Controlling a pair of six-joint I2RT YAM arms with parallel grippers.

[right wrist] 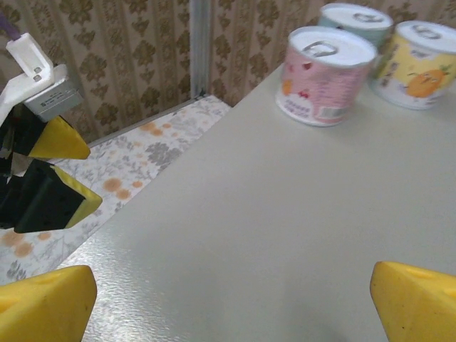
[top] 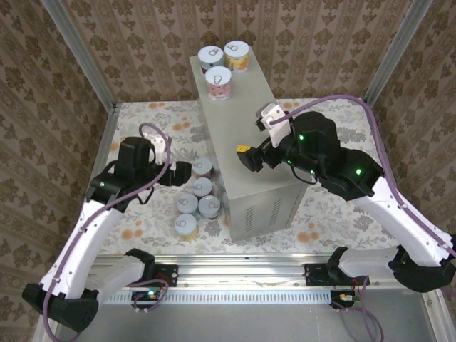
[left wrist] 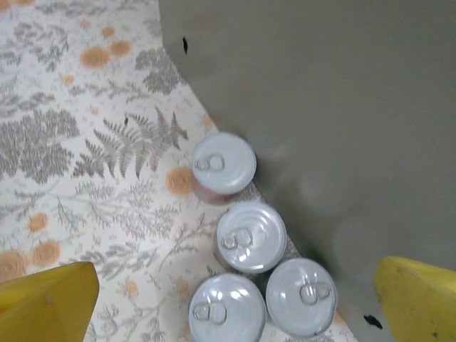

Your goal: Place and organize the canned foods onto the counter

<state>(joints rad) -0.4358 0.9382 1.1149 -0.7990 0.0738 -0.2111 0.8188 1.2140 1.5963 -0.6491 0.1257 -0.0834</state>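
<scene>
Silvery-white pull-tab lids cap every can in sight. Three cans stand upright in a tight cluster at the far end of the light-grey metal counter (top: 246,135), a tall box with vent slits on its near end face. The pink-labelled can (right wrist: 324,75) is the nearest of the three. Beside it stands a yellow-labelled can (right wrist: 425,64) printed with an orange fruit, and behind them a pale blue-labelled can (right wrist: 356,18). The pink label carries small figures and a strip of print too small to read, and no brand can be made out on any of them.

Five more floor cans (top: 201,187) stand lids up on the floral cloth (top: 142,221), bunched against the counter's left wall. The left wrist view shows four of them packed close together along that wall. Their labels are hidden from above except for a reddish edge under the farthest.

The left gripper (top: 187,171) hangs over this bunch, just beside its far end. Its yellow fingertips (left wrist: 46,299) are spread wide and hold nothing, with the two nearest lids lying below and between them.

The right gripper (top: 248,157) hovers over the counter's bare top, about midway along and toward the left edge. Its fingertips (right wrist: 417,303) are also wide apart, with only grey metal between them. The three shelved cans are well ahead of it.
</scene>
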